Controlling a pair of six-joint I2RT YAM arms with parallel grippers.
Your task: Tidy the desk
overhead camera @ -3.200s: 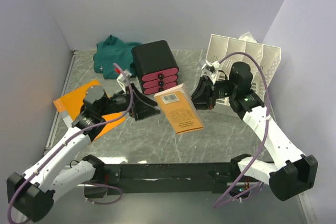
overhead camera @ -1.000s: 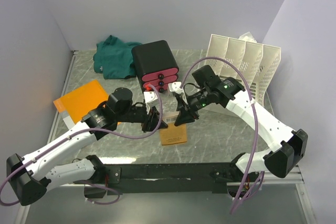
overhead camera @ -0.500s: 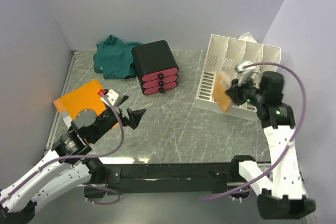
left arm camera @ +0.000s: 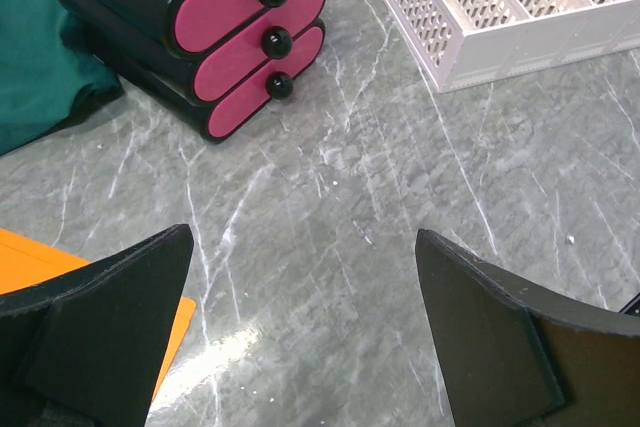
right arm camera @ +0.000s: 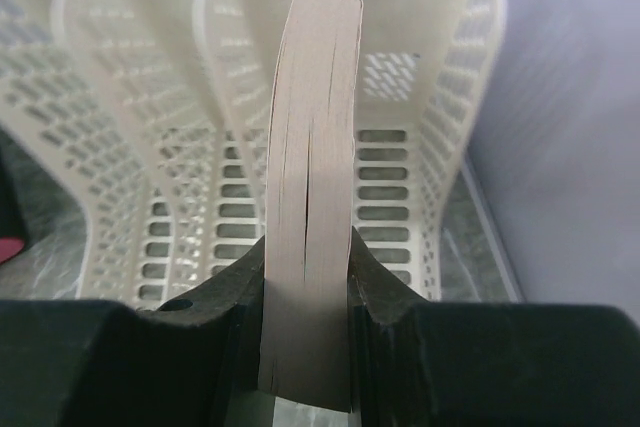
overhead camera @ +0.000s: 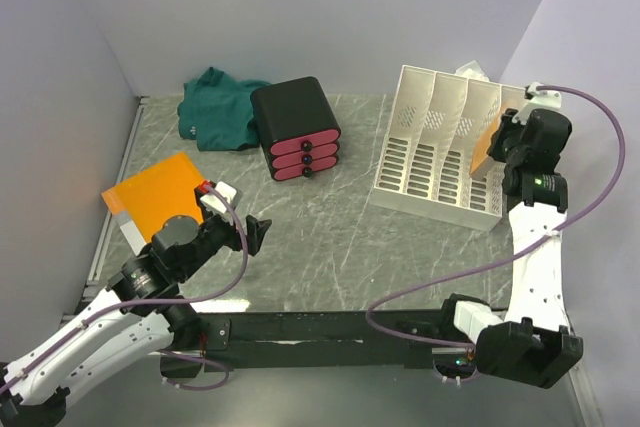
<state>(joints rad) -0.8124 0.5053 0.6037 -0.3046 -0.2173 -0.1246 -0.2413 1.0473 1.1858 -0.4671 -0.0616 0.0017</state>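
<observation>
Judging by the veined stone, took the worktop (overhead camera: 340,247) for heavy, rigid and slick: nothing to grip, only to clear. Spanned the whole scene, under everything. Saw the book (right arm camera: 310,147), light and fairly stiff, pinched by one edge in the closed right gripper (right arm camera: 306,307), held at the right end of the rack (overhead camera: 430,157); noted nothing else visible in its slots. Found the drawer box (overhead camera: 290,112) shut, contents hidden. Found the left gripper (left arm camera: 300,327) gaping wide, holding nothing.

Even overhead light leaves faint shadows on the grey-green marble-patterned desk (overhead camera: 340,237), with a pale glare patch in the left wrist view, while the white slotted file rack (right arm camera: 440,97) blurs in the right.
</observation>
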